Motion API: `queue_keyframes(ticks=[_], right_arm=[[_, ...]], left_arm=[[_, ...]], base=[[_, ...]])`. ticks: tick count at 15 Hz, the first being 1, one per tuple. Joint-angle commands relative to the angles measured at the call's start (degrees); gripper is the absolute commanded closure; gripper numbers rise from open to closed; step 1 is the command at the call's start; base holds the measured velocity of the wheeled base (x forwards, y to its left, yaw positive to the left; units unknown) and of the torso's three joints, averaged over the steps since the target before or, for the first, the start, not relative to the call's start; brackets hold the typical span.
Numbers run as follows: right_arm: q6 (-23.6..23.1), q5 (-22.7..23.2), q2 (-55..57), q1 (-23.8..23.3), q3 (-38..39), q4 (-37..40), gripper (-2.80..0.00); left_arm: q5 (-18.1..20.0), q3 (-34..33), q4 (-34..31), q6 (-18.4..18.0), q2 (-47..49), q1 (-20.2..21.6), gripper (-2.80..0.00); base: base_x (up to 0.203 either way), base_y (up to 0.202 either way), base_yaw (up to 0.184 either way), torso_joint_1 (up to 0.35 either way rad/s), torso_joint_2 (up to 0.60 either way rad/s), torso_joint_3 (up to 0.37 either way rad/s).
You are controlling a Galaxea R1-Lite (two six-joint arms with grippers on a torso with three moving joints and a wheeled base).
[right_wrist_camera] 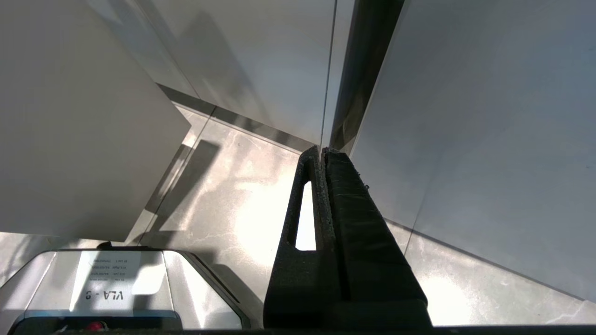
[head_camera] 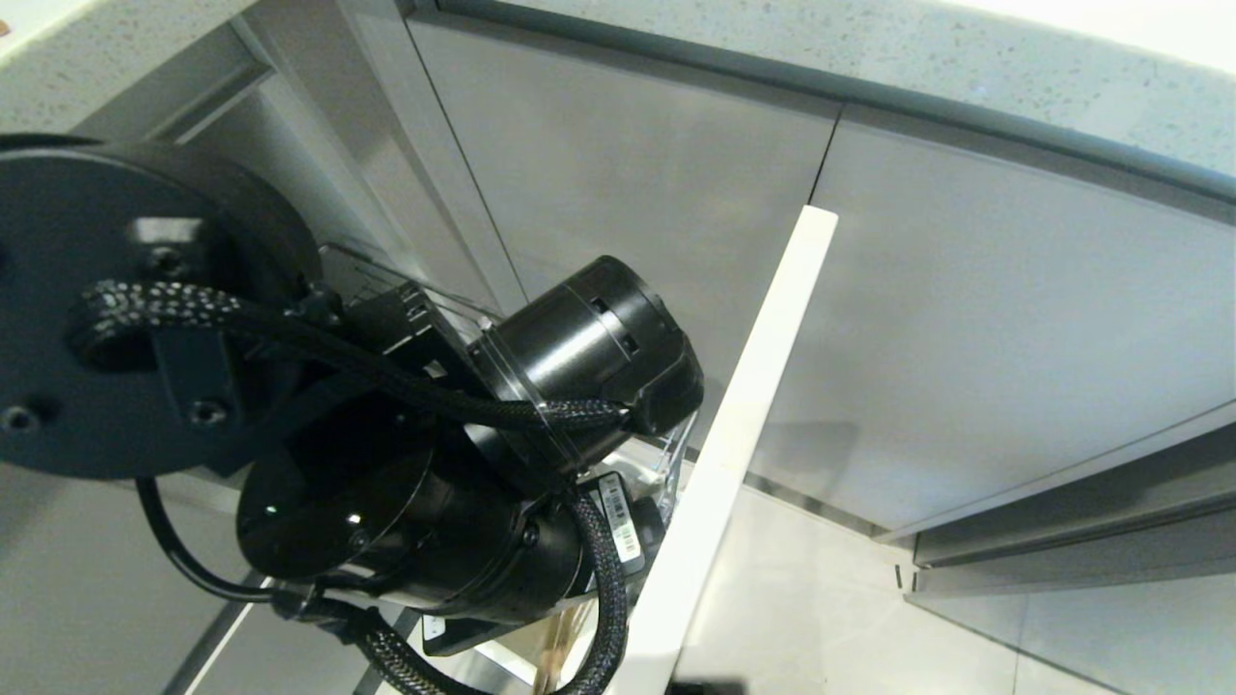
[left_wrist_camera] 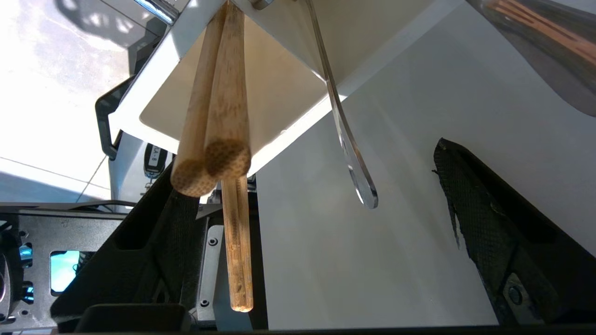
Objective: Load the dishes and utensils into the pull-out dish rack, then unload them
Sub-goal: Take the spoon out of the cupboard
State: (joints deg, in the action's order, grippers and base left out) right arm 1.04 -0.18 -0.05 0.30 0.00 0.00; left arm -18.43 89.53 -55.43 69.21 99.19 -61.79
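Observation:
In the left wrist view a pair of light-brown wooden chopsticks [left_wrist_camera: 216, 116] stands in the white utensil tub [left_wrist_camera: 284, 97] of the pull-out dish rack. Its blunt ends point toward the camera. A slim silver spoon [left_wrist_camera: 347, 139] stands beside them, handle end up. My left gripper [left_wrist_camera: 311, 165] is open wide just above the tub. Its fingers [left_wrist_camera: 503, 223] straddle both utensil ends, and I cannot tell whether they touch them. The rack's pale front panel [head_camera: 763, 386] juts out from the cabinets, with my left arm [head_camera: 541, 386] over the rack. The dishes are out of view.
My right gripper [right_wrist_camera: 321, 151] hangs parked and shut near the tiled floor [right_wrist_camera: 233, 204], beside grey cabinet fronts [right_wrist_camera: 465, 116]. Grey cabinet doors [head_camera: 966, 319] and a speckled countertop [head_camera: 966, 68] lie behind the rack. The robot's base [right_wrist_camera: 107, 288] is below.

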Motion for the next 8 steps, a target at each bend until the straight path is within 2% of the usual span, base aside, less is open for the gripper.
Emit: queue_keyframes(ticks=[1, 8], right_arm=[[0.02, 0.01, 0.05, 0.05, 0.09, 0.00, 0.00], [0.02, 0.01, 0.05, 0.05, 0.09, 0.00, 0.00]], left_arm=[[-0.06, 0.03, -0.23, 0.40, -0.05, 0.01, 0.00], [-0.12, 0.38, -0.29, 0.40, -0.41, 0.01, 0.00]], base=[[0.000, 0.000, 0.000, 0.000, 0.00, 0.000], [0.000, 0.000, 0.000, 0.000, 0.00, 0.000]])
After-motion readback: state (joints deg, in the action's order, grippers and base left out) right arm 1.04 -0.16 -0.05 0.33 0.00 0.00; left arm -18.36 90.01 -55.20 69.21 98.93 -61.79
